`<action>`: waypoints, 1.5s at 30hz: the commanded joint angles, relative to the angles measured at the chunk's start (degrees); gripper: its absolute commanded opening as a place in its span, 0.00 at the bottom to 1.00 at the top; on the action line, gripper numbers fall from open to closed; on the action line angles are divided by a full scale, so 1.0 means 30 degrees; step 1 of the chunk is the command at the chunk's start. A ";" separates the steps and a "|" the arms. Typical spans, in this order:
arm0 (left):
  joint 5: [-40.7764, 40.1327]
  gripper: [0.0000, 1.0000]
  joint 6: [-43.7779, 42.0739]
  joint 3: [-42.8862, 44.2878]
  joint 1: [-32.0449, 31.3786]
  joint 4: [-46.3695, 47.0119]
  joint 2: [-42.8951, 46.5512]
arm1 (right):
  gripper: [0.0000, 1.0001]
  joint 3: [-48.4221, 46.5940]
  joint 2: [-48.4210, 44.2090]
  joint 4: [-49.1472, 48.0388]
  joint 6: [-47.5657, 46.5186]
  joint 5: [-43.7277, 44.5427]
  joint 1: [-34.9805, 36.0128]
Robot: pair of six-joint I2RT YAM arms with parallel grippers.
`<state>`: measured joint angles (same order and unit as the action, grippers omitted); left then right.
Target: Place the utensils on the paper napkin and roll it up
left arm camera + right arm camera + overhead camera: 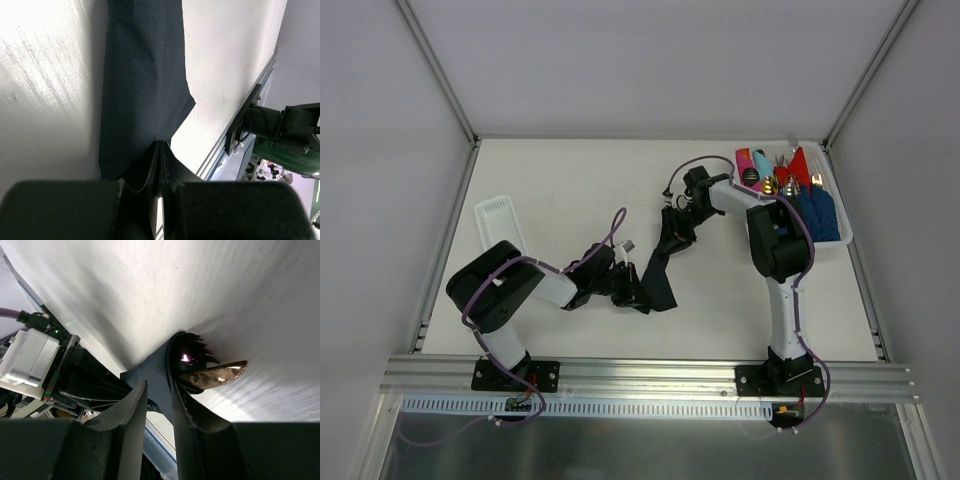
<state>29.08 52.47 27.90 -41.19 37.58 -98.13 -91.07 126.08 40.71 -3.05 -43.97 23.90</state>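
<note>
The paper napkin point(663, 268) lies mid-table as a slim near-black roll running from far to near. My left gripper point(634, 294) is at its near end. In the left wrist view the jaws are pressed together at the left gripper's tip point(160, 145), pinching the napkin's point(142, 85) lower corner. My right gripper point(682, 214) is at the roll's far end. In the right wrist view the right gripper point(158, 387) stands open, with the napkin point(152, 371) behind the gap. A golden serrated knife blade point(216, 373) and dark fork tines point(199, 346) stick out of the roll's end.
A white basket point(840, 238) at the back right holds blue rolled napkins point(817, 212), red and pink ones and several utensils. A white tray point(500, 218) lies at the left. The aluminium rail point(650, 372) runs along the near edge.
</note>
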 commanded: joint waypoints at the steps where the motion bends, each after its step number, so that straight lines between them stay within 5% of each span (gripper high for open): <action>1: -0.1109 0.00 -0.1287 -0.0452 -0.0069 -0.2948 -0.0982 | 0.30 -0.0845 -0.1946 0.0698 -0.0800 -0.1106 0.0265; 17: -0.0611 0.00 -0.1991 -0.0803 -0.0069 -0.2216 -0.0983 | 0.23 0.0531 0.0393 0.0581 -0.0244 -0.0111 0.2082; 36: 0.1263 0.06 -0.2402 -0.2297 -0.0098 -0.1453 0.2943 | 0.19 -0.0289 0.1713 0.1782 -0.1591 0.1677 0.2199; 45: 0.1322 0.00 -0.1672 -0.2736 -0.0098 0.0705 0.0252 | 0.20 -0.0874 0.1129 0.2016 -0.2000 0.0772 0.2287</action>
<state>32.10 47.66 21.65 -41.21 39.24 -93.10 -91.79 129.38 46.70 -6.17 -45.43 30.63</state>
